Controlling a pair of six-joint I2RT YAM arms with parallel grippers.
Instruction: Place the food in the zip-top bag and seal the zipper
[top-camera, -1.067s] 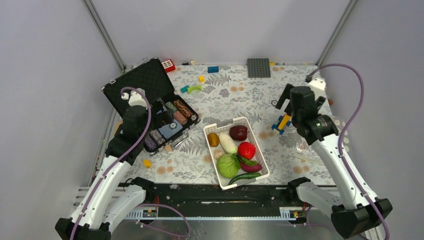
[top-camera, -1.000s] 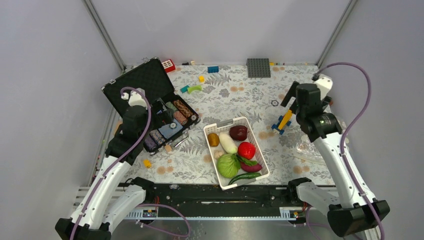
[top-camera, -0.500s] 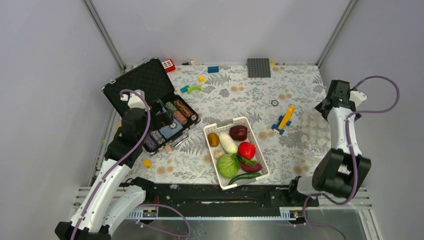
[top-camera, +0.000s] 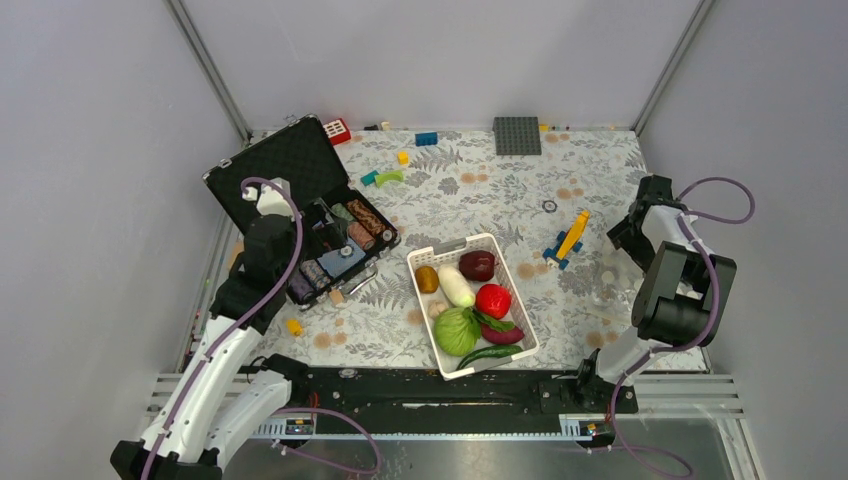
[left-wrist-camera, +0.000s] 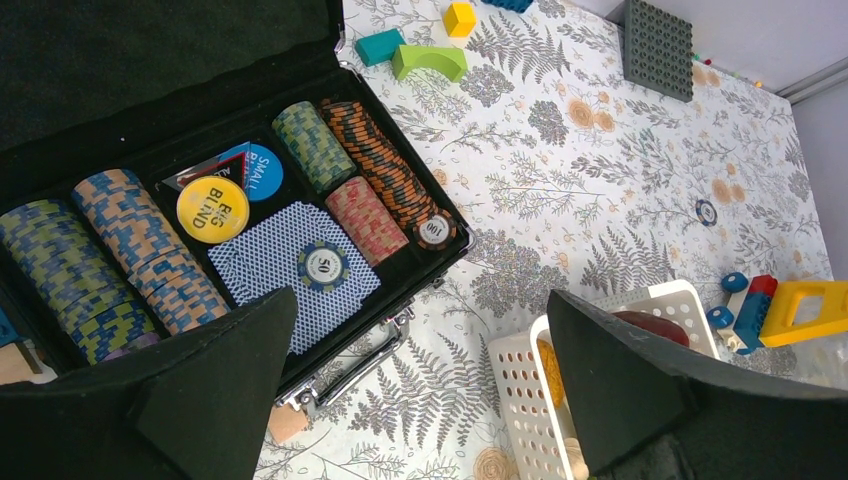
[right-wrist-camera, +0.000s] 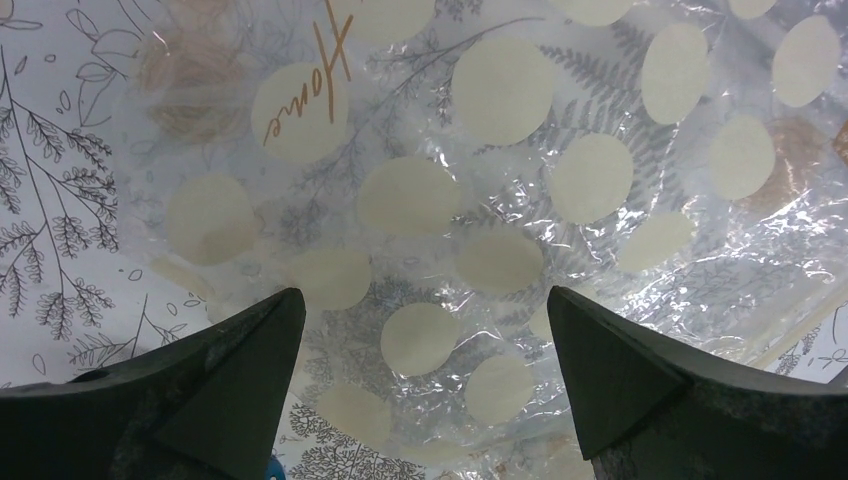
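1. The right claw (right-wrist-camera: 425, 295) hangs over the bag (right-wrist-camera: 500, 150) at the right edge of the table (top-camera: 470, 195); its two fingers stand wide apart and hold nothing; whether they touch the plastic I cannot tell.
2. The bag is clear with cream dots and some gold writing; it lies flat and wrinkled on the leaf-patterned cloth; its zipper is too faint to find.
3. All the food lies in the white basket (top-camera: 447, 246) at the lower centre of the top view, well left of the bag: a brown oval (top-camera: 427, 279), a white radish (top-camera: 456, 285), a dark-red bulb (top-camera: 477, 265), a tomato (top-camera: 492, 300), a cabbage (top-camera: 456, 331), a purple sweet potato (top-camera: 503, 335) and a long green pepper (top-camera: 488, 353).
4. The basket walls stand around the food; a yellow and blue brick toy (top-camera: 567, 240) lies to the upper right of the basket, near the left side of the bag.
5. The left claw (left-wrist-camera: 420, 300) has its fingers apart and holds nothing; it hangs over the open black case (left-wrist-camera: 150, 60) with rolls of poker chips (left-wrist-camera: 370, 160) at the left of the frame.
6. Loose bricks lie along the upper part of the table: a grey plate (top-camera: 517, 135), a red brick (top-camera: 337, 130), a blue brick (top-camera: 427, 138) and a green arch (top-camera: 388, 178); one small yellow brick (top-camera: 294, 326) lies below the case.
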